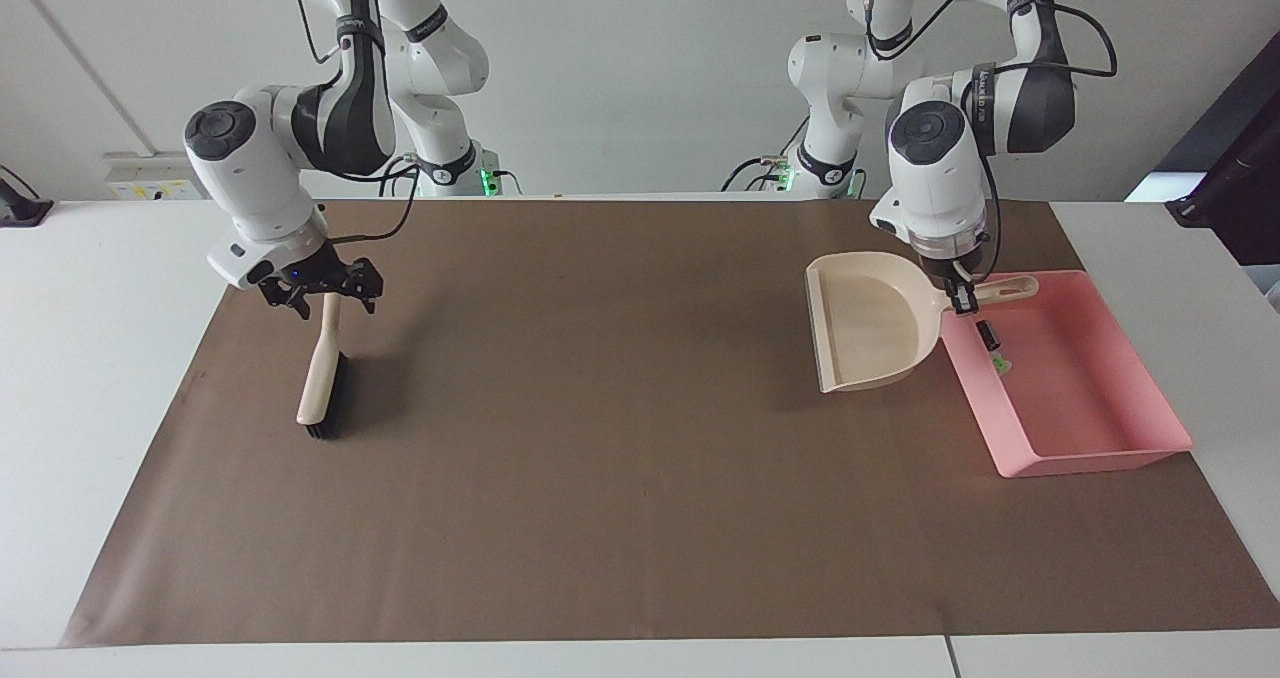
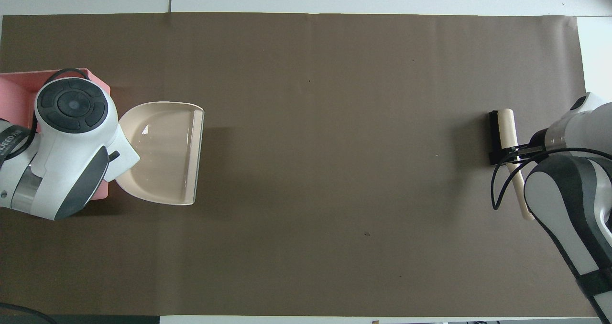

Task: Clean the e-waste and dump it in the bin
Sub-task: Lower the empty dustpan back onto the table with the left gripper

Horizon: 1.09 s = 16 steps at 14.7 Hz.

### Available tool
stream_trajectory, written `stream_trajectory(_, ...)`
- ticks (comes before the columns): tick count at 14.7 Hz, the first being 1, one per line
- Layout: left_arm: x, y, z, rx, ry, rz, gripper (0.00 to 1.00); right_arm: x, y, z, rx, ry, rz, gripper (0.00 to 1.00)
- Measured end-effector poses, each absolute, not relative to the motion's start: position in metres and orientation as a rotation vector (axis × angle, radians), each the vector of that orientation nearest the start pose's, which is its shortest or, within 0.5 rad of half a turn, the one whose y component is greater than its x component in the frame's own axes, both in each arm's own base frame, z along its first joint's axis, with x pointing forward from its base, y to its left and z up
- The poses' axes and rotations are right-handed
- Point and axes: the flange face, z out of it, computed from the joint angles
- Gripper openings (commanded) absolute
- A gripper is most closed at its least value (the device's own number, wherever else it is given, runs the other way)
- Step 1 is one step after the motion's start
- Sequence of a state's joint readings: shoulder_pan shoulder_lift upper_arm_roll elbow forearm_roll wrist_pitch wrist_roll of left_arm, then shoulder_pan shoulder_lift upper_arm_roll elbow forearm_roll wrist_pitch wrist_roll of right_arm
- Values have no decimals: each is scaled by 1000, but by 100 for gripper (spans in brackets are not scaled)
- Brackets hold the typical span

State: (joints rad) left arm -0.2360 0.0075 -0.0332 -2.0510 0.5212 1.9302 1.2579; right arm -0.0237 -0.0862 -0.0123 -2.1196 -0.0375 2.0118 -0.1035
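Observation:
The pink bin (image 1: 1092,456) sits at the left arm's end of the mat. Both bits of e-waste lie in it: a dark cylinder (image 1: 989,334) and a white-and-green piece (image 1: 1000,362). My left gripper (image 1: 962,298) is shut on the handle of the beige dustpan (image 1: 868,330), which is level and well above the mat beside the bin. In the overhead view the arm hides that grip, with the dustpan (image 2: 161,157) and a corner of the bin (image 2: 19,79) showing. My right gripper (image 1: 320,290) is open well above the brush (image 1: 322,383).
The brush (image 2: 503,132) lies on the brown mat (image 1: 620,438) at the right arm's end, bristles down, with the right gripper (image 2: 514,152) over its handle. White tabletop (image 1: 90,358) borders the mat.

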Motion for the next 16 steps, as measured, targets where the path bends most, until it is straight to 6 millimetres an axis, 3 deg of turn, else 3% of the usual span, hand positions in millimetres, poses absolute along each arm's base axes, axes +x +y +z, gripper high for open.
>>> stream_trajectory(2,527,-124,406,-1782,2098,473,0,530,4,483,-3174,-95,1,99)
stream_trajectory(4,523,-135,389,-1783,2103,466,0,537,15,527,-3176,-34,-54,99)
stream_trajectory(7,516,-141,372,-1793,2102,449,0,538,15,592,-3172,91,-97,99)
stream_trajectory(10,511,-146,363,-1787,2117,438,0,526,5,639,-3170,184,-40,99)
stream_trajectory(12,506,-158,354,-1789,2116,440,0,523,-13,652,-3166,240,5,99)
stream_trajectory(14,501,-173,341,-1790,2115,450,0,526,-37,649,-3141,311,30,99)
stream_trajectory(16,500,-175,337,-1795,2112,456,2,529,-45,641,-3134,335,58,99)
